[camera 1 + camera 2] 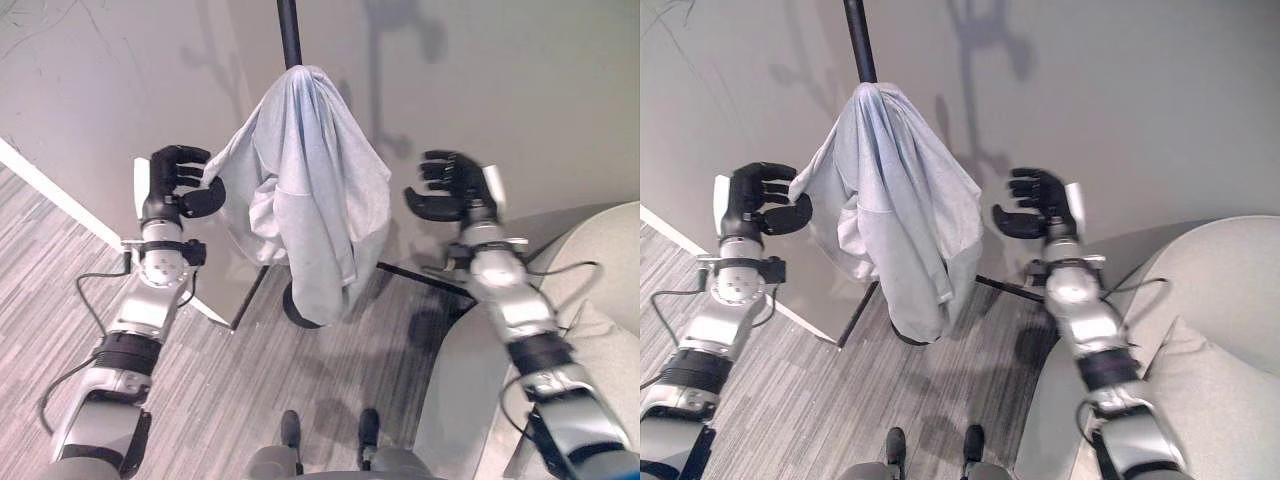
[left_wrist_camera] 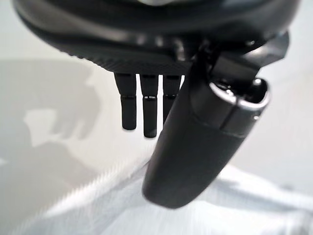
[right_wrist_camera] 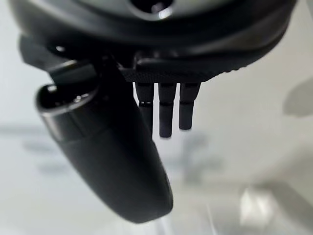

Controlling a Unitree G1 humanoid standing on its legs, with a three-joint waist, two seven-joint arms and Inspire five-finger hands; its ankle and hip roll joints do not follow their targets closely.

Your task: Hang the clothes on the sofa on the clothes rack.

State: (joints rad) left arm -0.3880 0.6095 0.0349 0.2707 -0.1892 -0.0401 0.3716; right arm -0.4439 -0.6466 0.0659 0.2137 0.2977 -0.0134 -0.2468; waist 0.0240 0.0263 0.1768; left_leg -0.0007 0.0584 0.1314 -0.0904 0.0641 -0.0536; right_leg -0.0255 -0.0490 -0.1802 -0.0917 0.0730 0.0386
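A pale grey-blue garment [image 1: 305, 190] hangs partway up the black clothes rack pole [image 1: 289, 32], its folds falling down toward the rack's base. My left hand [image 1: 178, 180] is raised just left of the cloth's edge, slightly open with curled fingers, holding nothing. In the left wrist view its thumb [image 2: 190, 147] hovers over the pale cloth [image 2: 98, 210]. My right hand [image 1: 447, 188] is raised to the right of the garment, apart from it and open. Its thumb [image 3: 112, 156] and fingers are empty against the wall.
The rack's black legs [image 1: 420, 278] spread over the grey wood-pattern floor. A light grey sofa [image 1: 600, 260] with a cushion [image 1: 610, 350] stands at the lower right. A plain wall lies behind, with a white skirting strip [image 1: 60, 200] at the left.
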